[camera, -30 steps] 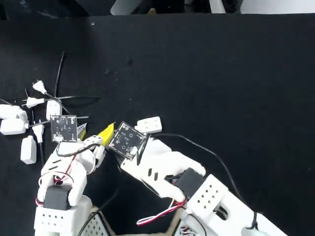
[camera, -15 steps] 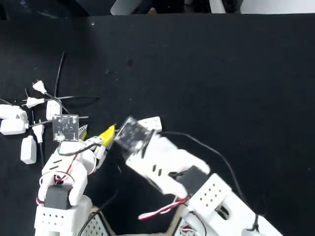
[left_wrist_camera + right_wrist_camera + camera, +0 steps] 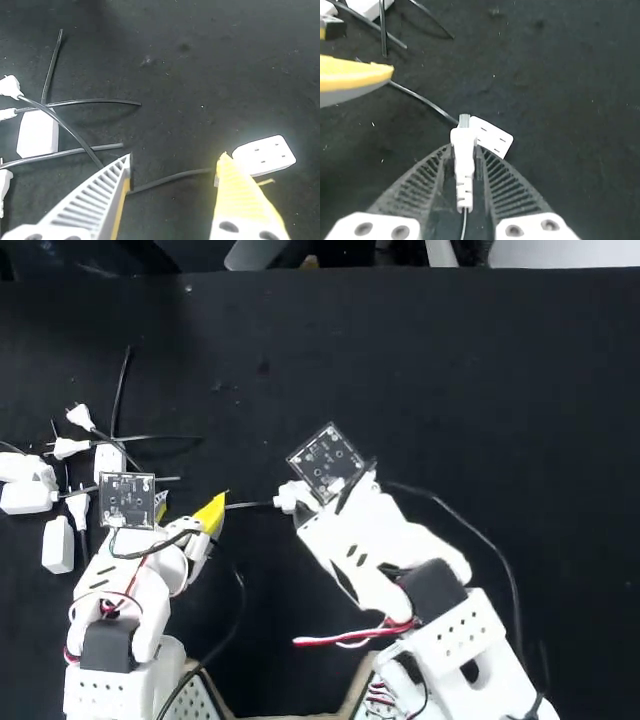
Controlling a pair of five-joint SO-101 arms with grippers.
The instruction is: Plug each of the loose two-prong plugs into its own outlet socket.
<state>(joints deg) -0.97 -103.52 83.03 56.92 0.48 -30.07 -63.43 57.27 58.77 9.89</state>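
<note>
While the right arm stretches from the near edge of the black cloth-covered table (image 3: 470, 370) diagonally toward its middle, the right gripper (image 3: 463, 148) is clamped tight on a white two-prong plug (image 3: 463, 172), its dark ribbed fingers (image 3: 505, 195) pressing both flanks. The plug lies lengthwise in the jaws, its far end just over a corner of a flat white outlet socket block (image 3: 492, 136). Whether the two touch cannot be told, and the prongs show as a grey metallic end.

A thin black cord (image 3: 420, 97) leaves the socket block and crosses the cloth in the gap between the spread fingers of the left gripper (image 3: 175, 159), which holds nothing. It has one white ribbed finger (image 3: 95, 200) and one yellow finger (image 3: 240, 195), set wide apart, with the socket block just beside the yellow one. The left arm sits folded low at the near left corner, its gripper pointing away over the table.

A heap of further white plugs and socket blocks (image 3: 50, 495) lies at the table's left edge, partly cut off. Print on the square circuit boards (image 3: 325, 460) atop both wrists is too small to read.
</note>
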